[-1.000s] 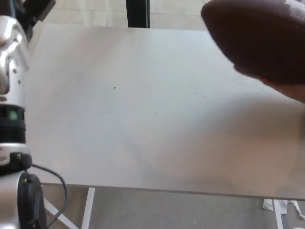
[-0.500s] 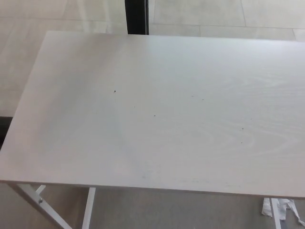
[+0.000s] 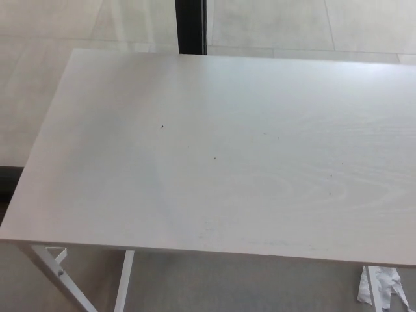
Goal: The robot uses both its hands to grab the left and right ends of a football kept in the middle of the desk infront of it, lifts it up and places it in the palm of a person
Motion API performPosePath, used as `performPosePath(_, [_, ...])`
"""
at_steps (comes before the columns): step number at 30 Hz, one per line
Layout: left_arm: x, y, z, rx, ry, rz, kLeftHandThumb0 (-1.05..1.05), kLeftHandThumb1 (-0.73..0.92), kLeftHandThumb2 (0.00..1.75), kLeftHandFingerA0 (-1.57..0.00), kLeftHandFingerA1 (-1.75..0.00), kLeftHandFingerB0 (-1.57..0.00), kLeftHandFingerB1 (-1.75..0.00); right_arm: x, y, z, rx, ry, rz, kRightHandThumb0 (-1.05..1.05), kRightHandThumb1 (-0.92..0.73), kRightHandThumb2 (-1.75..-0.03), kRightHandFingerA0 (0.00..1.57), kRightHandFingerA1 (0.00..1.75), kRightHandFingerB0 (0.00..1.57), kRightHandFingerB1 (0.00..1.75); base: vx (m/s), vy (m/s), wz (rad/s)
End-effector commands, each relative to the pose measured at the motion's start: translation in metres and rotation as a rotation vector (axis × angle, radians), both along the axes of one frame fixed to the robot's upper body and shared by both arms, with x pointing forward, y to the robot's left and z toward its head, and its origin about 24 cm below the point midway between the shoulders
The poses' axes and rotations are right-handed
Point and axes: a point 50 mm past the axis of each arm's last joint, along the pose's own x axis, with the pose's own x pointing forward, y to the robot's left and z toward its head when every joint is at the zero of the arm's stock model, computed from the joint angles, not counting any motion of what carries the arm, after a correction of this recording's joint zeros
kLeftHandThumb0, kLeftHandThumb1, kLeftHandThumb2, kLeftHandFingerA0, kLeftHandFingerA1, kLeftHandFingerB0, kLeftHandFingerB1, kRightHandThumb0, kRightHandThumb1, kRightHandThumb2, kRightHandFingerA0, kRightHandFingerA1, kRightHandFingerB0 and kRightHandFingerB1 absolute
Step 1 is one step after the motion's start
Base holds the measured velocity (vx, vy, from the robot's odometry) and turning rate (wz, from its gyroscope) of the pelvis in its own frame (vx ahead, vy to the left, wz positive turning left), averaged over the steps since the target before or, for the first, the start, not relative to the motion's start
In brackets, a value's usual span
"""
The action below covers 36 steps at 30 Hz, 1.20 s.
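Neither hand shows in the head view, so their state cannot be told; the football is out of frame too. Only the pale bench [image 3: 214, 156] shows, white legs [image 3: 62, 276] below, a dark post [image 3: 191, 26] behind. A second ago the left arm and a person-held football were visible.

You look down on the desk [image 3: 260, 162]; its legs [image 3: 62, 273] stand under the near left corner, a dark post [image 3: 191, 26] behind the far edge, crumpled scraps [image 3: 383, 289] below the near right.
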Motion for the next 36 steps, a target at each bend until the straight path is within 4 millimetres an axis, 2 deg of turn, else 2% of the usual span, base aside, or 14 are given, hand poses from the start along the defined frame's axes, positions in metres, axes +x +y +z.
performPosePath(1, [0.029,0.004,-0.011,-0.02,0.094,-0.255,-0.76,0.6,0.93,-0.39,-0.62,-0.13,-0.51,0.021,-0.023,-0.003,0.201,-0.074,-0.191,-0.6,-0.75,-0.67,0.74,1.75,0.0,0.29,0.0,0.0,0.0])
performPosePath(5, [0.014,-0.023,-0.051,-0.179,0.357,-0.434,-0.67,0.8,0.63,-0.49,-0.56,-0.24,-0.4,0.009,-0.021,-0.031,0.239,0.135,-0.034,-0.63,-0.68,-0.81,0.7,1.41,0.06,0.15,0.0,0.0,0.0])
performPosePath(6, [0.01,-0.029,-0.052,-0.109,0.468,-0.587,-0.67,0.56,0.96,-0.41,-0.71,-0.25,-0.53,0.0,-0.022,-0.036,0.188,0.2,0.059,-0.61,-0.64,-0.86,0.56,1.16,0.03,0.32,0.0,0.0,0.0])
performPosePath(12, [0.014,-0.02,-0.058,-0.15,0.366,-0.458,-0.66,0.71,0.61,-0.4,-0.62,-0.27,-0.45,-0.012,-0.023,-0.045,0.078,0.369,0.191,-0.51,-0.65,-0.61,0.8,1.4,0.09,0.4,0.0,0.0,0.0])
performPosePath(13, [0.014,-0.019,-0.057,-0.152,0.361,-0.442,-0.69,0.72,0.61,-0.44,-0.59,-0.29,-0.46,-0.011,-0.022,-0.046,0.069,0.405,0.225,-0.52,-0.67,-0.6,0.79,0.95,0.21,0.36,0.0,0.0,0.0])
performPosePath(16, [0.013,-0.017,-0.055,-0.134,0.404,-0.451,-0.67,0.72,0.61,-0.47,-0.61,-0.31,-0.47,-0.007,-0.022,-0.048,0.034,0.509,0.298,-0.54,-0.65,-0.6,0.8,0.84,0.25,0.36,0.0,0.0,0.0])
performPosePath(19, [0.003,-0.019,-0.057,-0.122,0.507,-0.504,-0.66,0.6,0.96,-0.57,-0.67,-0.32,-0.56,-0.004,-0.022,-0.046,0.04,0.533,0.376,-0.55,-0.61,-0.58,0.58,0.79,0.26,0.38,0.0,0.0,0.0])
performPosePath(20, [-0.001,-0.019,-0.059,-0.135,0.507,-0.48,-0.62,0.75,0.62,-0.62,-0.57,-0.39,-0.44,-0.003,-0.022,-0.044,0.03,0.54,0.395,-0.59,-0.5,-0.86,0.49,0.72,0.16,0.48,0.0,0.0,0.0])
performPosePath(22, [-0.004,-0.018,-0.062,-0.161,0.411,-0.393,-0.7,0.58,0.94,-0.52,-0.66,-0.3,-0.55,-0.003,-0.023,-0.042,0.022,0.564,0.396,-0.64,-0.54,-0.86,0.58,0.72,0.15,0.47,0.0,0.0,0.0])
performPosePath(25, [0.001,-0.017,-0.063,-0.152,0.251,-0.312,-0.72,0.77,0.63,-0.5,-0.54,-0.35,-0.39,0.0,-0.024,-0.043,0.009,0.617,0.424,-0.64,-0.69,-0.61,0.43,0.63,0.19,0.37,0.0,0.0,0.0])
performPosePath(29, [0.018,-0.018,-0.061,-0.159,0.163,-0.335,-0.72,0.8,0.63,-0.51,-0.55,-0.36,-0.39,-0.003,-0.024,-0.045,-0.003,0.667,0.472,-0.84,-0.63,-1.02,0.23,0.61,0.09,0.46,0.0,0.0,0.0])
performPosePath(31, [0.021,-0.023,-0.062,-0.157,0.168,-0.396,-0.71,0.56,0.96,-0.55,-0.65,-0.33,-0.52,-0.005,-0.025,-0.043,0.001,0.632,0.499,-0.88,-0.79,-0.64,0.35,0.58,0.15,0.37,0.0,0.0,0.0])
performPosePath(35, [0.021,-0.027,-0.062,-0.14,0.288,-0.522,-0.7,0.66,0.6,-0.63,-0.54,-0.47,-0.37,-0.002,-0.025,-0.043,0.001,0.557,0.524,-0.74,-0.7,-0.61,0.4,0.56,0.17,0.37,0.0,0.0,0.0])
performPosePath(36, [0.024,-0.026,-0.063,-0.141,0.313,-0.537,-0.63,0.57,0.58,-0.67,-0.56,-0.54,-0.39,-0.001,-0.024,-0.045,-0.018,0.559,0.52,-0.67,-0.47,-0.82,0.82,0.91,0.15,0.49,0.0,0.0,0.0])
